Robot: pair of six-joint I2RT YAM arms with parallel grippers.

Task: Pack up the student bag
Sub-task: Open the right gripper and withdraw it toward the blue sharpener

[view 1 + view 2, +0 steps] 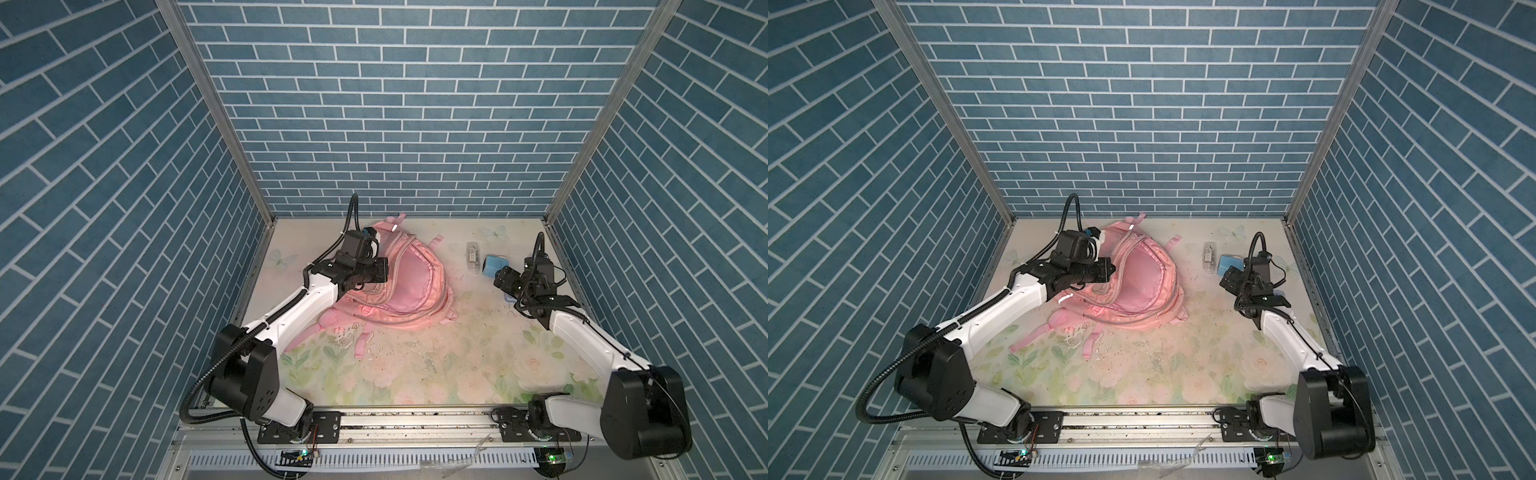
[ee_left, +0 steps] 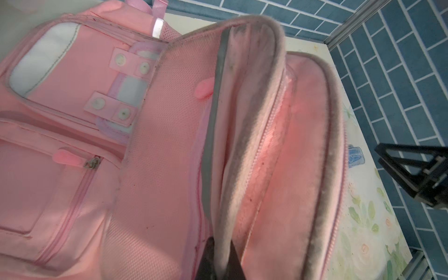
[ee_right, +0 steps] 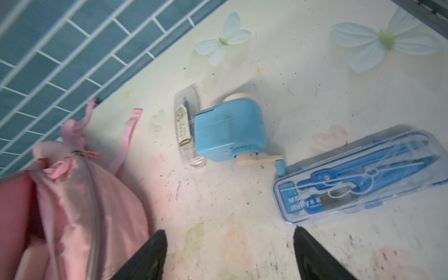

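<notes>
The student bag (image 1: 401, 291) (image 1: 1133, 291) is a pink backpack lying at the back left of the table with its main compartment gaping open. My left gripper (image 1: 384, 270) (image 1: 1109, 269) (image 2: 221, 244) is shut on the grey-edged rim of that opening and holds it up; the rim fabric (image 2: 225, 169) runs between the jaws. My right gripper (image 1: 500, 279) (image 1: 1227, 281) (image 3: 229, 230) hangs open and empty over bare table, between the bag (image 3: 72, 194) and a clear blue compass case (image 3: 358, 179).
A blue pencil sharpener with a crank (image 3: 228, 131) (image 1: 494, 264) (image 1: 1229, 262) stands at the back right, against a small clear box (image 3: 186, 131) (image 1: 472, 257) (image 1: 1209, 257). Pink straps (image 1: 361, 345) trail toward the front. Blue brick walls close three sides.
</notes>
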